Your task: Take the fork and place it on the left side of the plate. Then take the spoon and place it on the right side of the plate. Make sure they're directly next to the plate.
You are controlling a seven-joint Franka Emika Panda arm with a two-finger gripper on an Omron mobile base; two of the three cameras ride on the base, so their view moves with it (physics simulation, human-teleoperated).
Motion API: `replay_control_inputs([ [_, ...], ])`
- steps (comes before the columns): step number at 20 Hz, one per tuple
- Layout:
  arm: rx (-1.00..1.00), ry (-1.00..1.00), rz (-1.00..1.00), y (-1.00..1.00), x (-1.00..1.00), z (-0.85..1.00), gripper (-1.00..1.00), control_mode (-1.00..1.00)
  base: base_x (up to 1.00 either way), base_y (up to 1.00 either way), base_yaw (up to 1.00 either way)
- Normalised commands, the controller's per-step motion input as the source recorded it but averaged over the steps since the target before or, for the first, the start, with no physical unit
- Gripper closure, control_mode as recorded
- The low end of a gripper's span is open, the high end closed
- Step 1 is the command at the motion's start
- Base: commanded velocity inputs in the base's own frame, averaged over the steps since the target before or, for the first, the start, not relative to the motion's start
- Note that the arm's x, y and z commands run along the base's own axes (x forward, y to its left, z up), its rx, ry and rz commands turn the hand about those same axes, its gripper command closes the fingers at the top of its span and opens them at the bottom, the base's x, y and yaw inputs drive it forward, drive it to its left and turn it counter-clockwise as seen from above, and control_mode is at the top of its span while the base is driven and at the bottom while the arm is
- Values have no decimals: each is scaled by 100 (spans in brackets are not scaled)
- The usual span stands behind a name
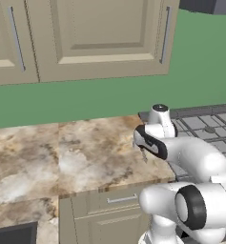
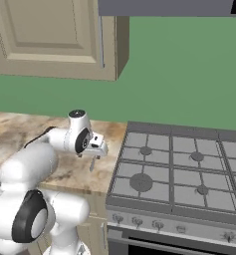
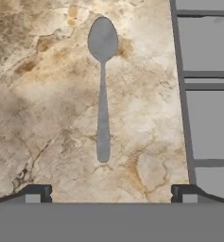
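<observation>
The spoon (image 3: 102, 90), slim and grey, lies flat on the marbled counter (image 3: 47, 104) with its oval bowl pointing away from the hand and its handle end toward the fingers. My gripper (image 3: 111, 191) hovers above it, open, with the handle end lying between the two fingertips (image 3: 38, 191) and nothing in the jaws. From the base views, the gripper (image 1: 143, 153) (image 2: 93, 158) points down over the counter, close to the stove's left edge. The fork and the plate are out of view.
A gas stove (image 2: 179, 164) (image 1: 205, 124) (image 3: 208, 94) borders the counter just right of the spoon. Beige wall cabinets (image 1: 95, 38) hang above a green wall. The counter's front edge (image 1: 109, 188) runs above a drawer.
</observation>
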Motion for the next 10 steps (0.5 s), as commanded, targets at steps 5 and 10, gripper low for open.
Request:
replay_control_inputs([
  [5, 0, 0, 0, -2, 51, -31, -100, -100, 0, 0, 0],
  [10, 0, -4, 0, 10, 38, -31, -100, -100, 0, 0, 0],
])
